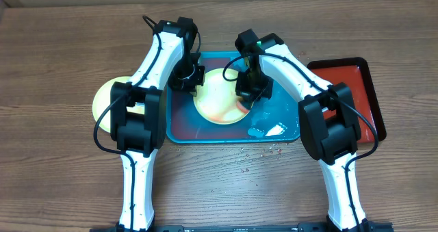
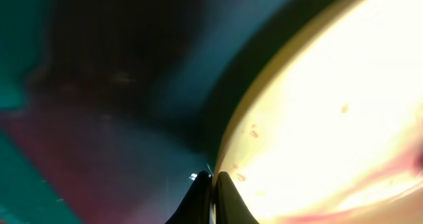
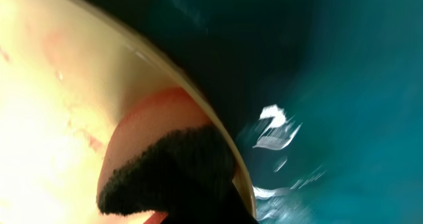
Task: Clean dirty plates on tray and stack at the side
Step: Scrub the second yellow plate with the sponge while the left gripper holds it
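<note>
Left end effector [image 2: 211, 182] pinched on yellow-green plate [image 2: 317, 105] rim. Right end effector [image 1: 250, 89] clamps sponge [image 3: 165, 168]: fuzzy black, pink-backed, seen in wrist and overhead views. Glossy turquoise tray [image 1: 226, 140], wet.

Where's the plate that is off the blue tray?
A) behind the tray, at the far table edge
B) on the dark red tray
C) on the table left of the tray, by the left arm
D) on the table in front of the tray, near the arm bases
C: the yellow-green plate lies on the table left of the turquoise tray, partly under the left arm; the dark red tray shows no plate.
</note>
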`<state>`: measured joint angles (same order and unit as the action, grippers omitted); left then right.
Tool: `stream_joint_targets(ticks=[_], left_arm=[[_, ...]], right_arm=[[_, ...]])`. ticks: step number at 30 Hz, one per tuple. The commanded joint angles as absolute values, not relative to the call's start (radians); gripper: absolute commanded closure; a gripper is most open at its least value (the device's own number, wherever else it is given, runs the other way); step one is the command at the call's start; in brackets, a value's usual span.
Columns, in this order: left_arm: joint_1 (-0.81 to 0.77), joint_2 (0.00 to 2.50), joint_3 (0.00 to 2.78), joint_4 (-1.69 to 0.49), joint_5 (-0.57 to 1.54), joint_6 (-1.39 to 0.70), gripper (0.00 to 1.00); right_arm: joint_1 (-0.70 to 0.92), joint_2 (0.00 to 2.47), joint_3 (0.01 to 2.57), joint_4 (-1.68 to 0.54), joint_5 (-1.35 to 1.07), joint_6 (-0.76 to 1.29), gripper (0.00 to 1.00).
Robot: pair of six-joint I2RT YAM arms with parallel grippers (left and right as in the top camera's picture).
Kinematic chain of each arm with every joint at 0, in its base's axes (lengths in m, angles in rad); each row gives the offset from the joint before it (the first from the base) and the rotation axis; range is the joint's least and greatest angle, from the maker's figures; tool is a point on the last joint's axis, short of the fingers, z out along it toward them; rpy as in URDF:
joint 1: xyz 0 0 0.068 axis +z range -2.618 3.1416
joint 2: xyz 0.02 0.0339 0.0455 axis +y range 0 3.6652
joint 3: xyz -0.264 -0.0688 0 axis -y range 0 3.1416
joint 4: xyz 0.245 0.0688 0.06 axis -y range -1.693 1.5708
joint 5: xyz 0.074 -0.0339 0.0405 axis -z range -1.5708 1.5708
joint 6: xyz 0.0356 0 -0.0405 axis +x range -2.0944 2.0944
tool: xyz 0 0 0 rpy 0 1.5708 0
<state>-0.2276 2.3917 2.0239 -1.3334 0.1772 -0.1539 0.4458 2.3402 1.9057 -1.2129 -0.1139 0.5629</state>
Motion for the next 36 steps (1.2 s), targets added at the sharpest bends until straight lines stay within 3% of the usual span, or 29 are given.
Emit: stream_joint_targets(ticks=[1,13,22,26,36], left_arm=[[-0.228,2.362,2.030,-1.334,0.181,-0.157,0.96],[-0.229,2.362,2.030,-1.330,0.181,-0.157,0.96],[-0.229,2.362,2.030,-1.330,0.181,-0.157,0.96],[-0.228,2.362,2.030,-1.330,0.181,-0.157,0.96],[-0.228,2.362,2.030,-1.327,0.176,-0.157,0.96]], right_arm=[[0.444,2.356,1.913,-1.186,0.058,0.570,0.96],[0.512,2.503,1.911,-0.902,-0.497,0.520,0.96],[0.501,2.503,1.913,-0.953,-0.525,0.551,0.96],[0.463,2.463,1.913,-1.052,-0.453,0.550,0.96],[0.455,2.338,1.913,-1.216,0.078,0.519,0.96]])
